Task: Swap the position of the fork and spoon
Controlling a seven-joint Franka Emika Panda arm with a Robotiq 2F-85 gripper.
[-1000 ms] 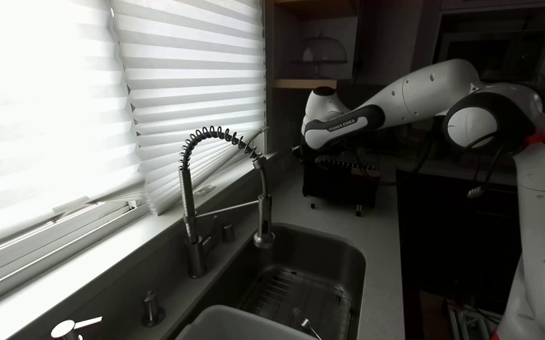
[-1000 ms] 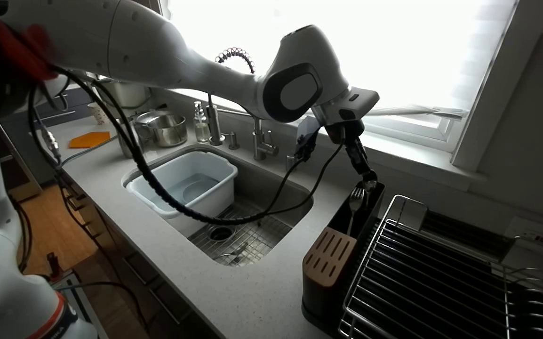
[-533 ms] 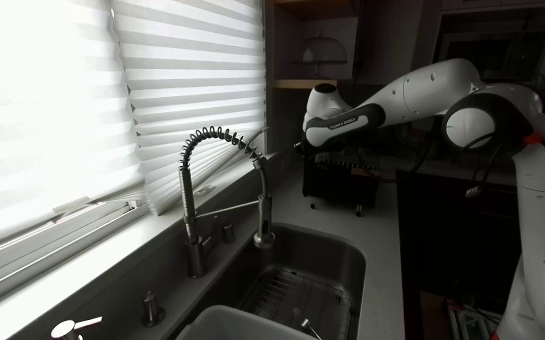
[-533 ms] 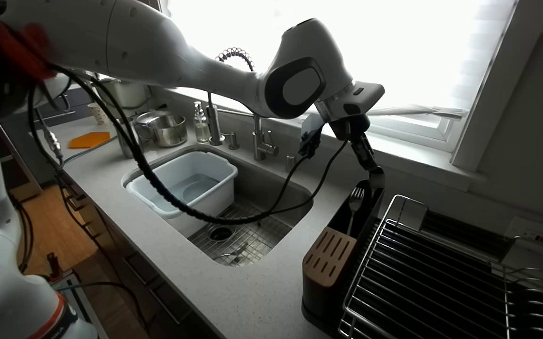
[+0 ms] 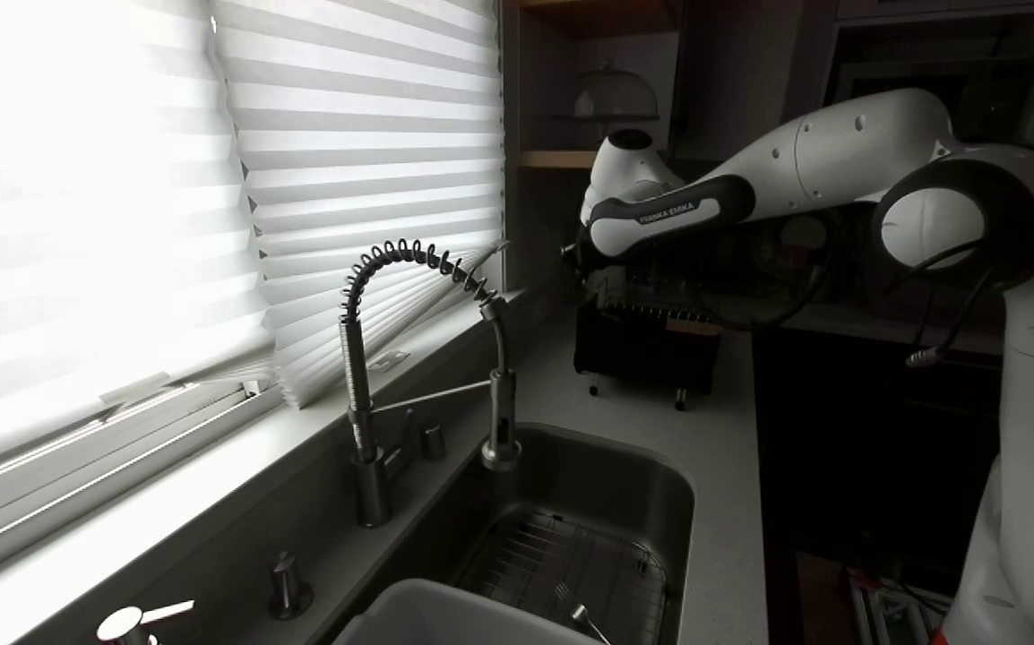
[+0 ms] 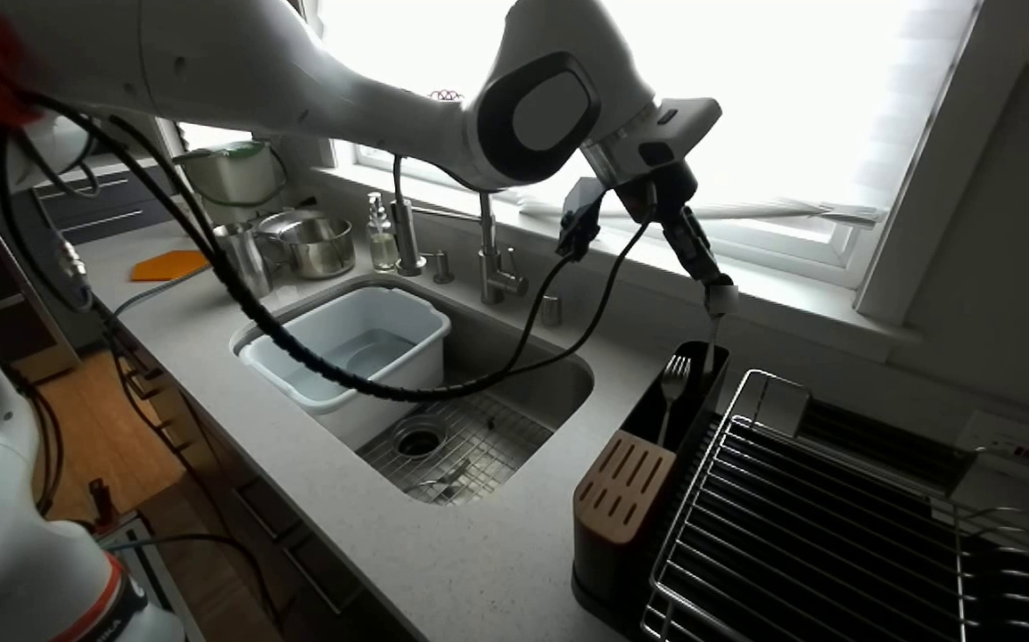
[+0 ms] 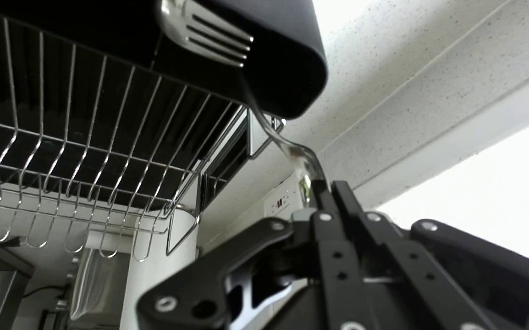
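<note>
The spoon (image 6: 712, 341) is metal and stands almost upright over the far end of the black utensil holder (image 6: 602, 566). My gripper (image 7: 332, 185) is shut on the spoon's head end, just above the holder, as an exterior view also shows. In the wrist view the spoon's handle (image 7: 271, 130) runs down to the holder's dark opening; its lower end is hidden there. The fork (image 6: 674, 383) stands tines up inside the holder, beside the spoon, and also shows in the wrist view (image 7: 205, 34). In an exterior view the gripper is too dark to make out.
A wooden slotted lid (image 6: 623, 486) covers the holder's near end. A wire dish rack (image 6: 818, 508) stands beside it. The sink holds a white tub (image 6: 425, 374) and a loose utensil (image 5: 581, 615). A spring faucet (image 5: 365, 385) and the window sill (image 6: 791, 303) are behind.
My gripper has risen from the holder's far end, drawing the spoon upward so more of its handle shows. The arm has lifted. The fork has stayed in place.
</note>
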